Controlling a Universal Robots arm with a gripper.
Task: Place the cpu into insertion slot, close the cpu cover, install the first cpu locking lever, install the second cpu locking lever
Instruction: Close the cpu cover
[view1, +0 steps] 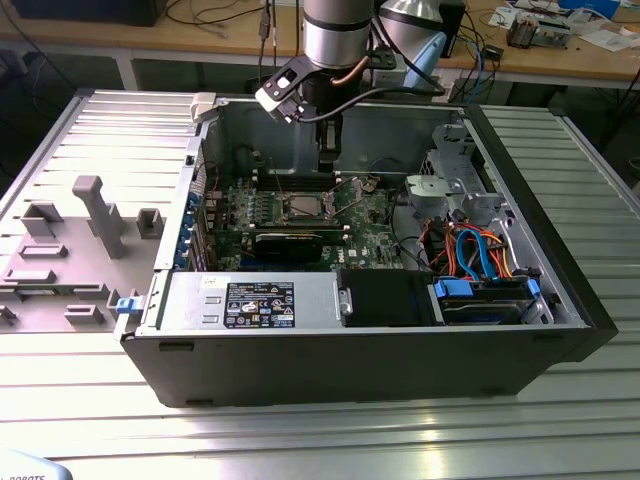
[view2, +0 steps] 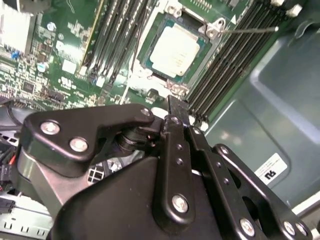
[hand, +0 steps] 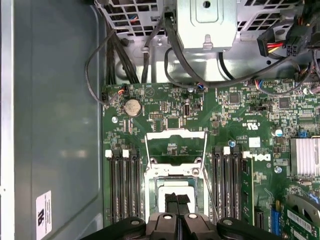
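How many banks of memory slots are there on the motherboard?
2. One bank lies on one side of the insertion slot, the other bank on the opposite side. The gripper hides part of each.

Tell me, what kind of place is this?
Probably a robot lab or workshop. A robot arm reaches into an open computer case lying on a ribbed metal table, and a workbench behind is cluttered with cables and parts.
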